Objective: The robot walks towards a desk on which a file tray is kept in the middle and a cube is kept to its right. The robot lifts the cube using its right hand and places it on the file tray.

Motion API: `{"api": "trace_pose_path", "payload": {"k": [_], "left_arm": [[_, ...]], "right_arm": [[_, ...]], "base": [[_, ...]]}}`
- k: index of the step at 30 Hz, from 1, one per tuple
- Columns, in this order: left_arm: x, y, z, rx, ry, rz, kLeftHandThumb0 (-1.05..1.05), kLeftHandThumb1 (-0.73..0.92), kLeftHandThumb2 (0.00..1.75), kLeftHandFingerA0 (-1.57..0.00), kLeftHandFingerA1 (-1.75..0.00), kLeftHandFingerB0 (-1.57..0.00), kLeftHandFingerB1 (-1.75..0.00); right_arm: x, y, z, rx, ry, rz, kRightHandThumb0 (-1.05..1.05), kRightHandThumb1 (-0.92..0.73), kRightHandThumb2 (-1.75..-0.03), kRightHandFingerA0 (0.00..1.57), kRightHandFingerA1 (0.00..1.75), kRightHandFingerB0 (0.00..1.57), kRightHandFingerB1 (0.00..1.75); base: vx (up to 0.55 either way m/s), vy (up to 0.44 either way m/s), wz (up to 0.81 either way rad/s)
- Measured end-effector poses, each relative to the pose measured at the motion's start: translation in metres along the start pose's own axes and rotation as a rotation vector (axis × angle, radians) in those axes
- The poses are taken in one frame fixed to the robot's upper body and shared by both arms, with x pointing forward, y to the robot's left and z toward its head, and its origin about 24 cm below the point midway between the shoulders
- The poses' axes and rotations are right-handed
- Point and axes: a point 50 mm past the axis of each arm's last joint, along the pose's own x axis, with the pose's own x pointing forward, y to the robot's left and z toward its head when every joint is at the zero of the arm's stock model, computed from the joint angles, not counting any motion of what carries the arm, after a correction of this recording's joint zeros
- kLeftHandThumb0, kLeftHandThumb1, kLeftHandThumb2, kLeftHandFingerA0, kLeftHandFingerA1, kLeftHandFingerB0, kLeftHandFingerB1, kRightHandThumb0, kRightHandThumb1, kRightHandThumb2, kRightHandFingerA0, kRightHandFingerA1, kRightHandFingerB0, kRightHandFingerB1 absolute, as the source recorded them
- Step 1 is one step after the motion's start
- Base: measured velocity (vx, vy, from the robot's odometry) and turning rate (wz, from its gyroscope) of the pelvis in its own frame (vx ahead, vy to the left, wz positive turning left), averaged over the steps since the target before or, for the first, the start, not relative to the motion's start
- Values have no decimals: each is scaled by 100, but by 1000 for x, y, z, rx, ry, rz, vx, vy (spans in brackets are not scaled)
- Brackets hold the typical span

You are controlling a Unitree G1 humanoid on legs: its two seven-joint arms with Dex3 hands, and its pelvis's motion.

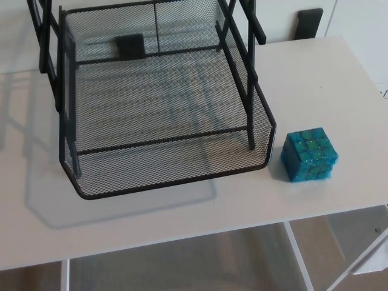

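Here, a black wire-mesh file tray [151, 170] sat mid-desk [315, 79], w/ a blue-green cube [309, 154] just beside its front-right corner, apart from the mesh & near the desk's front edge. The cube stood flat on the white top, one vertical edge turned toward the camera. Black uprights [239, 79] rose from the tray's sides, cut off at the top of the head view. Neither the left hand nor the right hand showed, so the fingers' state couldn't be told, nor where the cube lay relative to them
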Motion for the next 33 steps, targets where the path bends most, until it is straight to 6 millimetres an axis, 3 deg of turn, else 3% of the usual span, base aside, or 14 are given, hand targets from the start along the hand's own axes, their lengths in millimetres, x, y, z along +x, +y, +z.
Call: {"api": "trace_pose_path", "payload": {"k": [1, 2, 7, 11, 12, 14, 16, 18, 20, 22, 29, 30, 31, 33], "left_arm": [[0, 0, -1, -11, 3, 3, -83, 69, 107, -36, -63, -15, -50], [-2, 3, -6, -37, 16, 13, -87, 87, 66, -38, -57, -21, -39], [-5, 19, -11, -147, 13, 84, -80, 89, 66, -37, -63, -22, -42], [-10, 25, -25, -229, 46, 119, -80, 88, 66, -36, -62, -21, -41], [-11, 25, -29, -254, 58, 127, -78, 68, 107, -31, -63, -14, -50], [-13, 26, -34, -278, 68, 136, -79, 67, 105, -31, -62, -16, -50], [-16, 27, -42, -324, 86, 152, -79, 88, 66, -38, -57, -22, -39], [-18, 29, -46, -354, 94, 164, -78, 89, 66, -39, -56, -23, -39], [-20, 29, -51, -385, 107, 173, -78, 90, 67, -40, -55, -23, -38], [-21, 28, -56, -413, 117, 181, -79, 88, 66, -42, -53, -23, -37], [-24, 23, -70, -503, 157, 189, -79, 86, 66, -41, -55, -24, -38], [-24, 22, -72, -519, 162, 190, -78, 88, 66, -41, -56, -22, -38], [-25, 21, -73, -532, 166, 191, -78, 88, 66, -41, -56, -22, -38], [-25, 19, -75, -554, 171, 192, -79, 87, 65, -41, -55, -23, -38]], "right_arm": [[4, 1, 6, 3, -17, 1, -56, -50, -80, 42, 60, 7, 29], [16, 3, 26, 15, -83, 0, -54, -50, -80, 37, 57, 7, 31], [52, 5, 124, 53, -384, -12, -42, -64, -59, 33, 41, 7, 26], [59, 2, 180, 73, -538, -24, -59, -48, -81, 23, 56, 3, 37], [59, 1, 195, 80, -574, -27, -55, -63, -62, 27, 53, 6, 27], [59, -1, 210, 85, -613, -33, -58, -47, -84, 27, 58, 3, 27], [56, -7, 242, 90, -692, -47, -54, -59, -59, 34, 53, 4, 24], [53, -12, 262, 92, -744, -58, -50, -43, -82, 18, 53, 1, 26], [48, -16, 284, 96, -797, -66, -54, -60, -58, 24, 39, 4, 23], [42, -19, 308, 102, -857, -69, -64, -47, -83, 14, 50, 0, 18], [11, -11, 392, 58, -1059, -6, -61, -43, -81, 12, 50, 1, 24], [5, -8, 404, 43, -1087, 9, -35, -41, -96, 0, 50, 0, 51], [0, -4, 415, 26, -1111, 23, -58, -59, -58, 11, 40, 4, 24], [-10, 3, 432, -11, -1147, 52, -63, -42, -82, 0, 45, 0, 26]], "base": [[7, 3, -9], [-14, 4, -16], [-2, 1, 0], [33, -15, 10], [43, -14, 8], [0, 0, 0], [0, 0, 0], [0, 0, 0], [0, 0, 0], [0, 0, 0], [0, 0, 0], [0, 0, 0], [0, 0, 0], [0, 0, 0]]}}
